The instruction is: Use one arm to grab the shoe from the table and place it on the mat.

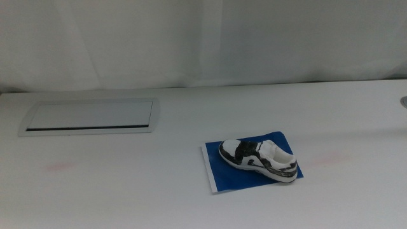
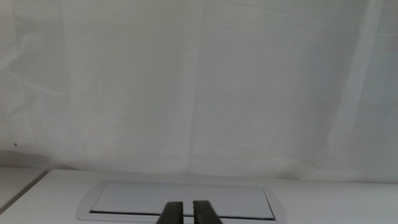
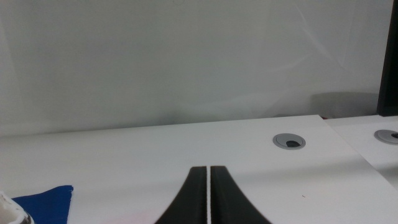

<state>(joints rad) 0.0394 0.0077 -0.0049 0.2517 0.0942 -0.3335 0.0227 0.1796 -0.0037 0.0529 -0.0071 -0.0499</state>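
Observation:
The small white and black shoe [image 1: 259, 159] lies on the dark blue mat [image 1: 231, 177] on the white table [image 1: 127, 184], right of centre in the middle view. Neither arm shows in the middle view. In the left wrist view my left gripper [image 2: 186, 208] has its jaws close together with a thin gap, holding nothing. In the right wrist view my right gripper [image 3: 208, 180] has its jaws together, holding nothing; a corner of the mat [image 3: 43, 202] and a bit of the shoe [image 3: 9, 211] show at that picture's edge.
A grey-framed white panel [image 1: 89, 117] is set into the table at the back left; it also shows in the left wrist view [image 2: 180, 202]. A round grey cable grommet [image 3: 289, 141] sits in the table in the right wrist view. A white wall stands behind.

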